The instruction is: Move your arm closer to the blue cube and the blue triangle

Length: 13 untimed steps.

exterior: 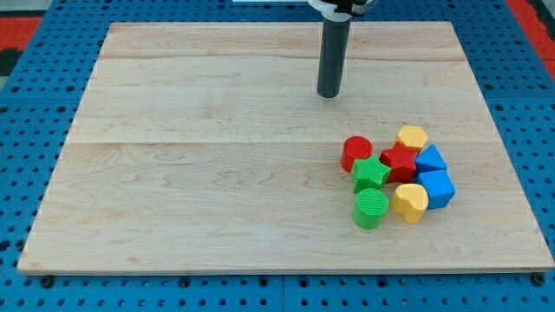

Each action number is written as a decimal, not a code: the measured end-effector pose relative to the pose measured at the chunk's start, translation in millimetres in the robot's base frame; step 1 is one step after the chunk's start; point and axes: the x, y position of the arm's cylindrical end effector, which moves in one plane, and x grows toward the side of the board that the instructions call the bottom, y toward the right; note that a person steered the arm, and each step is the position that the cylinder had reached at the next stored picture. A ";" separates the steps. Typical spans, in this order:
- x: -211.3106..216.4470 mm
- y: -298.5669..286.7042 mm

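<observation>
My tip rests on the wooden board above the block cluster, toward the view's top centre-right. The blue triangle and the blue cube sit at the right side of the cluster, the cube just below the triangle. They lie well below and to the right of my tip, with some of the other blocks nearer to it.
The cluster also holds a red cylinder, a red star, a green star, a green cylinder, a yellow hexagon and a yellow heart. The wooden board lies on a blue pegboard.
</observation>
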 end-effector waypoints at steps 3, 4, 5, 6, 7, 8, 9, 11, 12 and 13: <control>0.0 3.4; -0.3 3.4; -2.0 3.4; -2.2 3.4; -2.2 4.7; -2.2 4.7; 16.6 18.9; 42.3 166.8; 90.1 198.4; 125.8 176.3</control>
